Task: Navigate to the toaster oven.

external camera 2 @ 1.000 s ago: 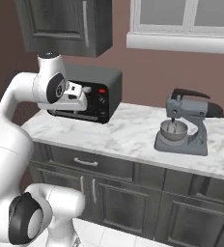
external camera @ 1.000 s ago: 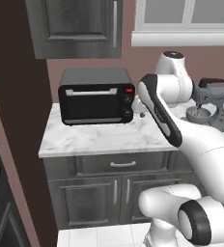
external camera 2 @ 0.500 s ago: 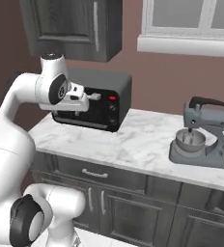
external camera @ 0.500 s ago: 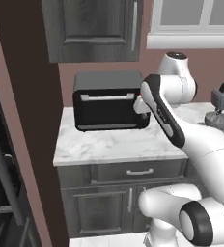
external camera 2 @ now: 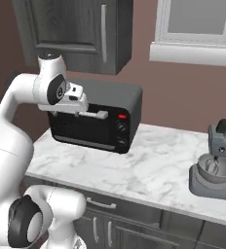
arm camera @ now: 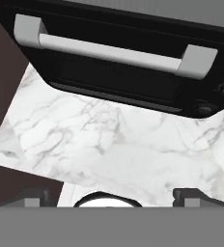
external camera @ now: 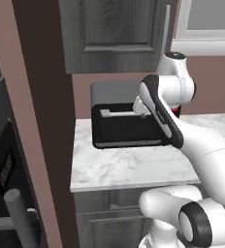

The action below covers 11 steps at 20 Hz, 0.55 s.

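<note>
Toaster oven (external camera 2: 93,116) near counter (external camera 2: 149,165) edge, claw (arm camera: 114,193) spread, grasping nothing.

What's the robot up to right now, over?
Gripper open, holding nothing. Toaster oven straight ahead on marble counter, door closed. Stand mixer off to the side; no obstruction seen.

Grey toaster oven (external camera 2: 100,116), black door shut, upright on marble counter (external camera 2: 149,168).

My arm is folded high, elbow up, the tool (external camera 2: 101,115) pointed down with its fingers spread wide.
</note>
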Available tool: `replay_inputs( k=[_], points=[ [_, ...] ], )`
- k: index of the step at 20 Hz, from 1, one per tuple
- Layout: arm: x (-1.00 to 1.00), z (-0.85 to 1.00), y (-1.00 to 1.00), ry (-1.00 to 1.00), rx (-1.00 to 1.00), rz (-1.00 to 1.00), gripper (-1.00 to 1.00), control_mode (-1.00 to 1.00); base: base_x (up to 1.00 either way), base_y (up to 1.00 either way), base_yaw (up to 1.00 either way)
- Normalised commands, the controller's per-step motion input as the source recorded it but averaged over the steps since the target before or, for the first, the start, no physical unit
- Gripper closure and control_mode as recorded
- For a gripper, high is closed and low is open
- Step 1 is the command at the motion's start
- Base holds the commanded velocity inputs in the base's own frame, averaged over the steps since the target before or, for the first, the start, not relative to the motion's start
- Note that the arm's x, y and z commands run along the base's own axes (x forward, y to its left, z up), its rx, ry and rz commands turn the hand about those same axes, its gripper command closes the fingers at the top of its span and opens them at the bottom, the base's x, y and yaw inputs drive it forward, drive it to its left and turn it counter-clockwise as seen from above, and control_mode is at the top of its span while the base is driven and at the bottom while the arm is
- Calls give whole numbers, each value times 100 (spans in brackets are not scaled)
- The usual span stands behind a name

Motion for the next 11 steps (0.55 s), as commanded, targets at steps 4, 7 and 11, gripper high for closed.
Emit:
replay_inputs(
  k=[4,7,11],
  points=[
    [0,0,0,0,0,0,-100,100,51,-2,-3],
    [0,0,0,0,0,0,-100,100,26,0,-4],
    [0,0,0,0,0,0,-100,100,32,0,-3]
  ],
)
